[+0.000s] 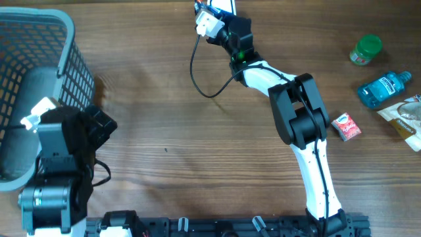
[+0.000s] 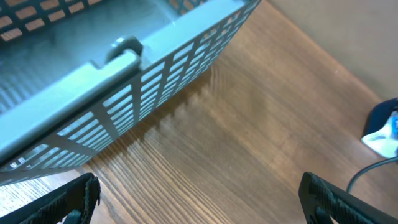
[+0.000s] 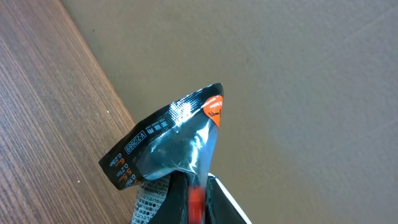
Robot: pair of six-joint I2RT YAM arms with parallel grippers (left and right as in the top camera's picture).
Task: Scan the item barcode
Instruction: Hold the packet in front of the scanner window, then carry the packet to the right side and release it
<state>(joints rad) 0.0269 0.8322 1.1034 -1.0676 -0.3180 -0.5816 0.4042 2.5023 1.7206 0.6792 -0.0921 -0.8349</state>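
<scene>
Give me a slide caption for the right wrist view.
Right gripper shut on a dark foil packet, held at the table edge.

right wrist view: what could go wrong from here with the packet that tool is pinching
The right tool pinches the foil packet only by its crumpled lower end, so it could slip out.
The packet sits by the edge of the table; if dropped it may fall off.
The foil is creased and glossy and no barcode shows here, so a scan may fail.

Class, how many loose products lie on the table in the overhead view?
4, all at the right: green-capped jar, blue bottle, small red packet, brown pouch cut by the edge. The basket may hide more.
</scene>
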